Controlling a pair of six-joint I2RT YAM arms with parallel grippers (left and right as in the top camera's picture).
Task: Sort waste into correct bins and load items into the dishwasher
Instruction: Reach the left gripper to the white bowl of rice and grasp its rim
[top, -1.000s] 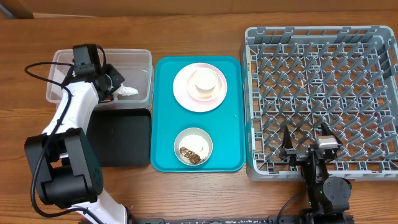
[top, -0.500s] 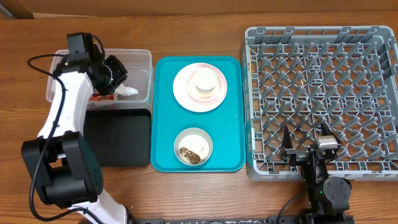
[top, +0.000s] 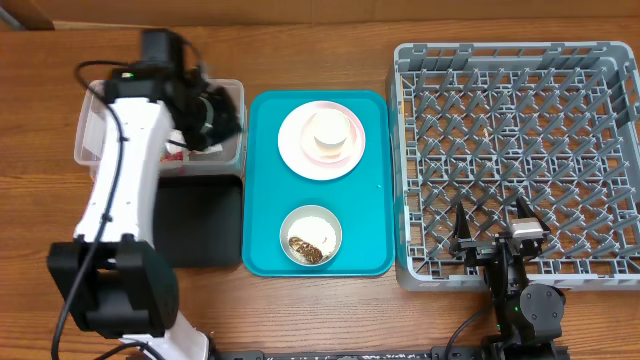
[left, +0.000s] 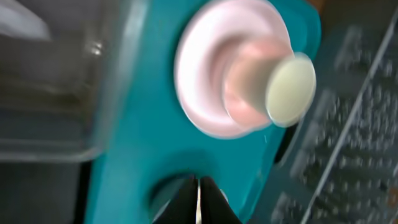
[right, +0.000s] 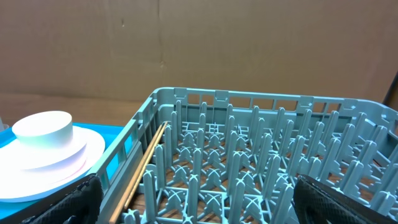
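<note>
My left gripper (top: 218, 118) hangs over the right end of the clear tub (top: 92, 125); its fingers (left: 198, 198) are shut with nothing seen between them. A bit of white and red waste (top: 176, 153) shows in the tub beside the arm. The black tray (top: 200, 225) lies in front of the tub. The pink-white plate (top: 300, 150) carries the upturned white cup (top: 328, 133). The white bowl (top: 311, 230) holds brownish food scraps (top: 304, 247). The grey dish rack (top: 520, 140) stands at the right. My right gripper (top: 493, 228) is open over its front edge.
The plate and bowl sit on a teal tray (top: 262, 190) between the bins and the rack. In the right wrist view a wooden stick (right: 140, 171) lies along the rack's (right: 249, 162) left wall. The left wrist view is blurred.
My left arm has swung up and to the right, from inside the clear tub toward the teal tray. The right arm has not moved.
</note>
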